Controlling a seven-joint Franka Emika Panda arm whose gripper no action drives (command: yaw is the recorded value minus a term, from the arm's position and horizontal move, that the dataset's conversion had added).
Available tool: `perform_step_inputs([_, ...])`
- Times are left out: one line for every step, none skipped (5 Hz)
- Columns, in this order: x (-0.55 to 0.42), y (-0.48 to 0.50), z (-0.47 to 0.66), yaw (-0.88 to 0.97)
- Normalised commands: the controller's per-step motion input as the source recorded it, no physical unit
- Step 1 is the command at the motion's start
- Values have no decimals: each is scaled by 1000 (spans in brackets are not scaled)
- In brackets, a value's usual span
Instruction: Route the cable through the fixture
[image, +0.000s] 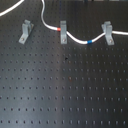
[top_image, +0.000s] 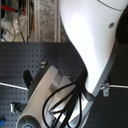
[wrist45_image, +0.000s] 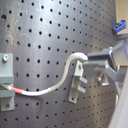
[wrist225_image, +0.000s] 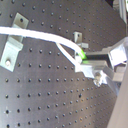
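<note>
My gripper (wrist45_image: 86, 61) is clenched on the cable (wrist45_image: 37, 93), a long thin white flexible cord; in both wrist views the cord runs straight into my closed fingertips. My gripper does not show in the first exterior view, where the cable (image: 74, 38) enters from the top edge over a black perforated board (image: 65, 90). It curves down to an upright grey metal clip (image: 63, 31), its short red band (image: 59, 30) just at that clip. It then runs on past its short blue band (image: 89, 42) to a grey clip slanting down-right (image: 107, 32). The fixture (image: 25, 31), a small grey metal clip with a forked top slanting down-left, stands apart from the cord, on the first exterior view's left. In the first wrist view the fixture (wrist45_image: 76, 82) sits just beside my fingertips, with the cord arching past it.
</note>
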Motion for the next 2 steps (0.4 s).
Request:
perform_step_inputs([-30, -34, 36, 0])
perform_step_inputs([-5, -5, 30, 0])
